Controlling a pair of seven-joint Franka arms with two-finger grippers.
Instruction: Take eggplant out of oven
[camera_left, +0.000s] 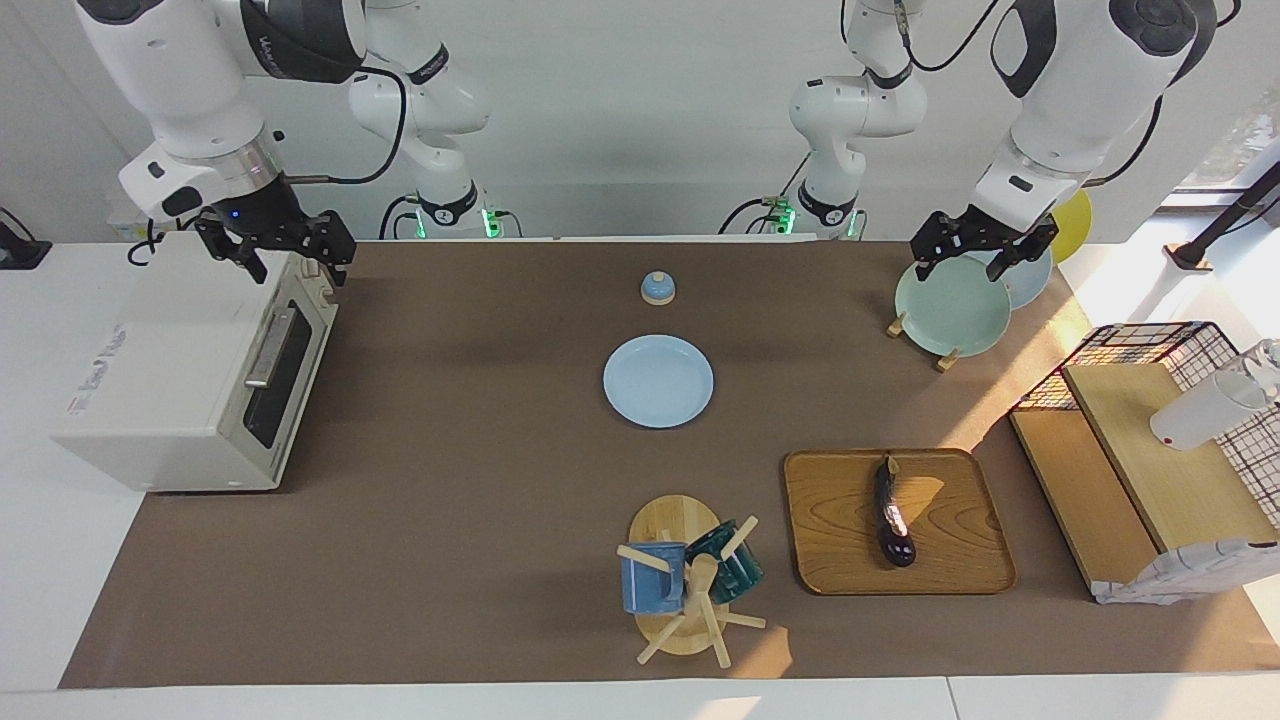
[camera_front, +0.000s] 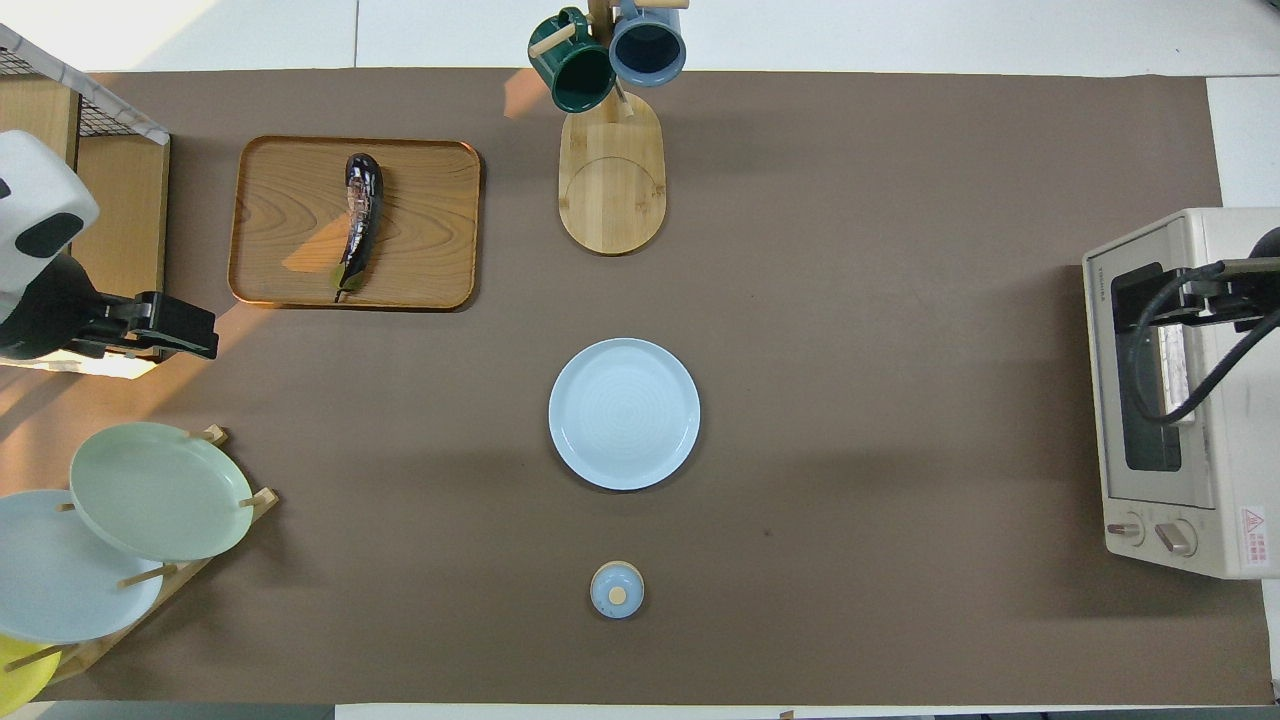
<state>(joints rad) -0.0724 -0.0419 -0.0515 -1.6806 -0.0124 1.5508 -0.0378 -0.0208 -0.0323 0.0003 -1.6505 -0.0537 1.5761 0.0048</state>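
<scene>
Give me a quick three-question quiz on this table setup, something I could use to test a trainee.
1. True or false: the eggplant lies inside the oven.
2. Which thing is the right hand over? A: the oven. B: the blue plate. C: the mug rack.
3. Fill in: the oven's glass door is ___.

Key:
1. False. It lies on the wooden tray.
2. A
3. shut
</scene>
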